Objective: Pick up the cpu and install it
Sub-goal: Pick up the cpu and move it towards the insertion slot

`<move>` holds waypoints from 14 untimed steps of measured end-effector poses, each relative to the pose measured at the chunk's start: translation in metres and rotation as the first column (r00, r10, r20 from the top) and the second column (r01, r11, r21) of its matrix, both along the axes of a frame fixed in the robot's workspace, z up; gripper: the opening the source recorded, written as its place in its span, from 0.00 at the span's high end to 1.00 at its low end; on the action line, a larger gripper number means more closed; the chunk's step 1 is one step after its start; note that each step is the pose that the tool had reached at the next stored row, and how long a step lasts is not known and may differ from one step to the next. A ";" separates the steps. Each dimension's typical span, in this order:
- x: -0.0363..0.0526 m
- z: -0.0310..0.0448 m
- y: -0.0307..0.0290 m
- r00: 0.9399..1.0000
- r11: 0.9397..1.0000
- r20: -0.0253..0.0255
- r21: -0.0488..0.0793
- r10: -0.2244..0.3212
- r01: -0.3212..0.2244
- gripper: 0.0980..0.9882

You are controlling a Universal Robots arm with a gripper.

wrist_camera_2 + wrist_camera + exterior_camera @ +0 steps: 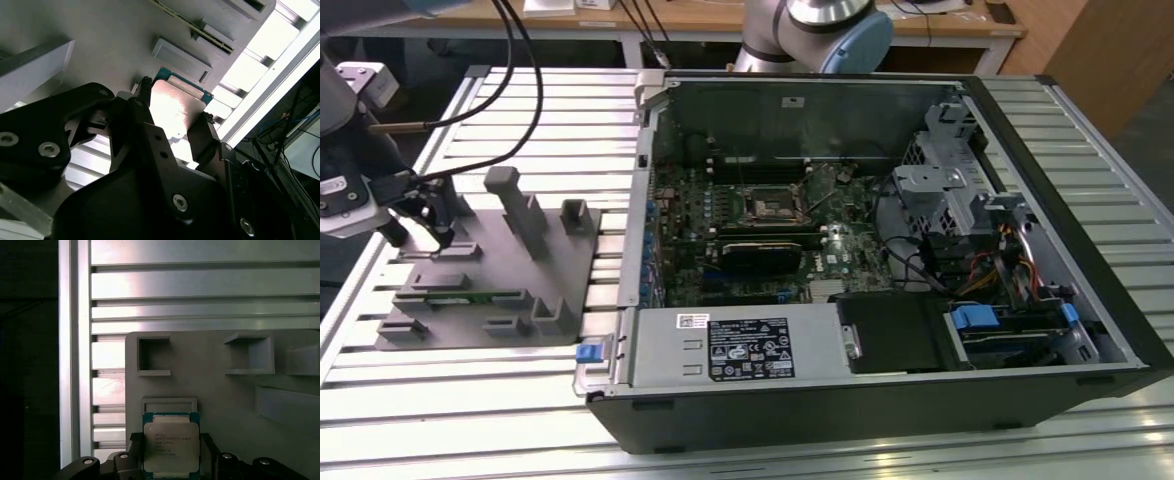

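Grip: cpu (pixel 171 447) looks light, stiff, slick-topped, likely fragile underneath, so edges only; fingers (pixel 136 456) clamp two opposite edges, over tray (pixel 454 320) at 9 o'clock of case (pixel 854 410) in exterior view.

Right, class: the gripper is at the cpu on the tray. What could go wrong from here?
1. The gripper straddles the cpu at its thin edges; an uneven hold could tilt or drop it.
2. Tall posts on the tray stand close by and could be clipped.
3. The socket lies deep in the case, so the arm might strike its walls.
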State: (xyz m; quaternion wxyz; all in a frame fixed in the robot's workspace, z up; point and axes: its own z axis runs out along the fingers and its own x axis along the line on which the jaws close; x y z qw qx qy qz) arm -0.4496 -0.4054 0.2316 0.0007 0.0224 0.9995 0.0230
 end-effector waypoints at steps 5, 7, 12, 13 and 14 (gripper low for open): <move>0.0000 0.0011 0.0000 1.000 1.000 0.000 0.000 0.000 0.000 0.50; 0.0000 0.0016 0.0000 1.000 1.000 0.000 0.000 0.000 0.000 0.50; 0.0000 0.0028 0.0000 1.000 1.000 0.000 0.000 0.000 0.000 0.50; 0.0000 0.0030 0.0000 1.000 1.000 0.000 0.000 0.000 0.000 0.50; 0.0000 0.0033 0.0000 1.000 1.000 0.000 0.000 0.000 0.000 0.50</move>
